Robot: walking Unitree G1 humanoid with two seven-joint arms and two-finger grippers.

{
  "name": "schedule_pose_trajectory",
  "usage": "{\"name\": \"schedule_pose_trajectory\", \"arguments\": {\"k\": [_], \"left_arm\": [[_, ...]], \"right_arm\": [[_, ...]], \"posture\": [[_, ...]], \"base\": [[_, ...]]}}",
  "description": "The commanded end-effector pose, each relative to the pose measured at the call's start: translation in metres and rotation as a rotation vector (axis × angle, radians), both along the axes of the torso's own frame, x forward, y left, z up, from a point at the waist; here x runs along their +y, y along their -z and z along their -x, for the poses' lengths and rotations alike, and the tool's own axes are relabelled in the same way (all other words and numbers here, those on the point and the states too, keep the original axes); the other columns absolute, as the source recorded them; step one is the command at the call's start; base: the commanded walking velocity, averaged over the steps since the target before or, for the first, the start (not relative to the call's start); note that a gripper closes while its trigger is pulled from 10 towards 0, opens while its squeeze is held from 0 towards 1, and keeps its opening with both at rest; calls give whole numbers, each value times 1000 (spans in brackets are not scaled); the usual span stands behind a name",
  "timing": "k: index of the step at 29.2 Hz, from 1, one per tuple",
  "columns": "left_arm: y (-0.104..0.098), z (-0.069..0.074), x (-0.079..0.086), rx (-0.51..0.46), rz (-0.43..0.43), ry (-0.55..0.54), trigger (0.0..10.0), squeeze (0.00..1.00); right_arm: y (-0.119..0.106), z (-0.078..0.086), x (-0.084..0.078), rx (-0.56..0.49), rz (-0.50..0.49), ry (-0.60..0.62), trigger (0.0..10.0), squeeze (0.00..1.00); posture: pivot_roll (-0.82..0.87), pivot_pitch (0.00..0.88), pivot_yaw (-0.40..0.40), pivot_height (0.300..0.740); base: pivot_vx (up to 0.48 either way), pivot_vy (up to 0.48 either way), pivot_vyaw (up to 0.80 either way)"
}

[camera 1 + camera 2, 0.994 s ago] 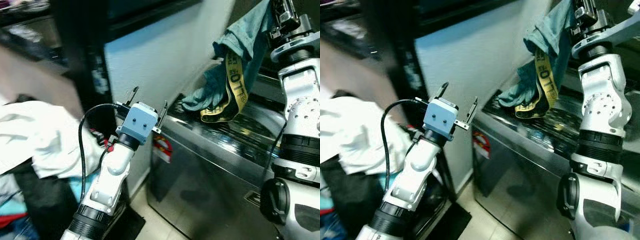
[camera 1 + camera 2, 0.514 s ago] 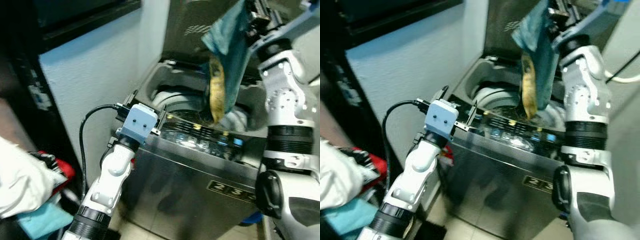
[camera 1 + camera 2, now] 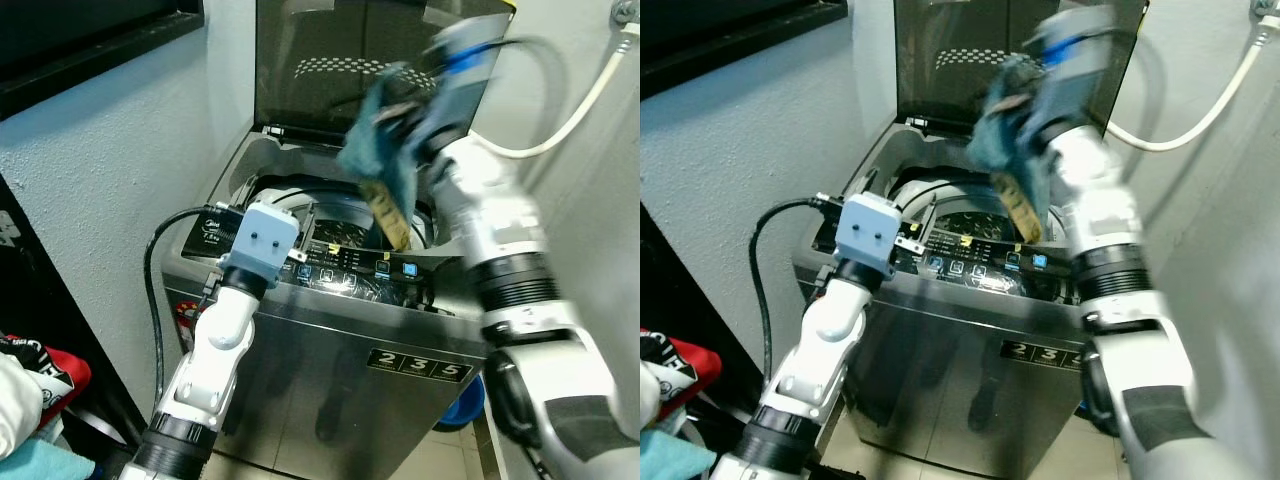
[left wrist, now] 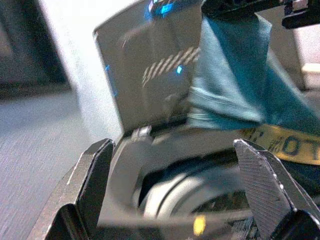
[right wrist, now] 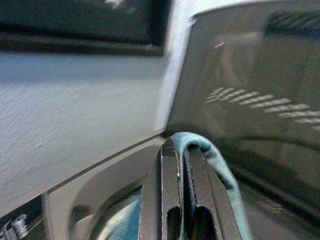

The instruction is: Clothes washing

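Observation:
A silver top-loading washing machine (image 3: 400,360) stands before me with its dark lid (image 3: 310,60) raised. My right gripper (image 5: 181,165) is shut on a teal garment (image 3: 385,160), which hangs over the open drum (image 3: 940,195). The garment's yellow lettered band (image 3: 388,215) dangles down to the control panel. My left gripper (image 4: 172,145) is open and holds nothing. It is at the machine's front left corner, pointing across the drum towards the garment (image 4: 235,85).
A textured white wall (image 3: 100,150) runs along the machine's left side. Red and white clothes (image 3: 40,375) are piled at the lower left. A white hose (image 3: 580,100) crosses the wall at the right. A blue basin (image 3: 465,400) sits on the floor behind my right arm.
The view has swung right from the clothes pile to face the washer. My right gripper has brought the teal garment down from high up to just over the drum. The left gripper stays open.

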State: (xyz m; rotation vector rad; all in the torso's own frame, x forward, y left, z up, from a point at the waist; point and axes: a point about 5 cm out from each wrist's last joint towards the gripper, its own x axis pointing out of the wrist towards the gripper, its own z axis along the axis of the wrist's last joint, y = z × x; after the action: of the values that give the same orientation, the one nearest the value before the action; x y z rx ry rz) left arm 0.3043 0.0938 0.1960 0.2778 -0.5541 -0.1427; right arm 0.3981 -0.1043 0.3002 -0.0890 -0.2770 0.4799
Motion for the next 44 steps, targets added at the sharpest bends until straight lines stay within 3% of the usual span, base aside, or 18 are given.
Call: {"name": "schedule_pose_trajectory", "arguments": {"k": [1, 7, 10, 15, 16, 18, 20, 21, 24, 25, 26, 27, 28, 36, 38, 41, 42, 44], "left_arm": [[10, 0, 3, 43, 3, -27, 10000, 0], [13, 3, 4, 51, 2, -31, 10000, 0], [13, 6, 2, 55, -7, -10, 10000, 0], [11, 8, 0, 50, -11, 22, 10000, 0], [6, 9, 1, 38, -14, 26, 10000, 0], [5, 9, 2, 34, -15, 24, 10000, 0], [0, 10, 4, 22, -13, 19, 10000, 0], [-1, 10, 5, 19, -13, 17, 10000, 0], [-2, 10, 5, 16, -14, 16, 10000, 0], [-2, 10, 6, 16, -16, 14, 10000, 0], [-2, 10, 6, 15, -17, 15, 10000, 0], [-3, 10, 6, 14, -19, 15, 10000, 0], [-4, 10, 5, 11, -20, 16, 10000, 0], [-7, 10, 5, 6, -26, 22, 10000, 0], [-6, 9, 4, 14, -27, 21, 10000, 0], [-5, 8, 4, 20, -31, 19, 10000, 0], [-4, 7, 4, 28, -30, 21, 10000, 0], [-3, 7, 4, 34, -29, 22, 10000, 0]], "right_arm": [[3, -4, 0, 11, 37, 22, 0, 0], [13, -9, 6, 51, 66, 33, 0, 0], [25, -19, 1, 119, 82, 158, 0, 0], [35, -23, -7, 169, 109, 233, 0, 0], [43, -24, -10, 208, 128, 249, 1098, 0], [45, -25, -11, 221, 133, 247, 1098, 0], [48, -25, -11, 236, 121, 253, 7216, 0], [49, -25, -11, 241, 111, 262, 9686, 0], [49, -25, -12, 244, 104, 268, 10000, 51], [51, -26, -14, 254, 91, 286, 10000, 278], [52, -27, -15, 261, 80, 305, 10000, 647], [52, -27, -17, 264, 73, 321, 10000, 867], [52, -27, -18, 268, 67, 331, 10000, 1000], [52, -28, -19, 281, 22, 328, 10000, 1000], [43, -26, -16, 243, -100, 202, 10000, 1000], [36, -23, -13, 205, -169, 94, 10000, 1000], [30, -18, -10, 161, -245, -48, 10000, 0], [27, -13, -9, 130, -286, -139, 10000, 0]], "posture": [[133, 18, -122, 740], [142, 31, -130, 740], [147, 50, -135, 740], [148, 66, -136, 740], [144, 78, -136, 740], [144, 78, -136, 740], [139, 97, -134, 740], [139, 97, -134, 740], [140, 99, -133, 740], [141, 98, -134, 740], [142, 100, -132, 740], [145, 101, -134, 740], [145, 100, -134, 740], [146, 99, -132, 740], [148, 86, -126, 740], [148, 81, -121, 740], [146, 75, -119, 740], [144, 73, -117, 740]], "base": [[0, 0, 0], [0, 0, 0], [0, 0, 0], [0, 0, 0], [0, 0, 0], [0, 0, 0], [0, 0, 0], [0, 0, 0], [0, 0, 0], [0, 0, 0], [0, 0, 0], [0, 0, 0], [0, 0, 0], [0, 0, 0], [0, 0, 0], [0, 0, 0], [0, 0, 0], [0, 0, 0]]}}
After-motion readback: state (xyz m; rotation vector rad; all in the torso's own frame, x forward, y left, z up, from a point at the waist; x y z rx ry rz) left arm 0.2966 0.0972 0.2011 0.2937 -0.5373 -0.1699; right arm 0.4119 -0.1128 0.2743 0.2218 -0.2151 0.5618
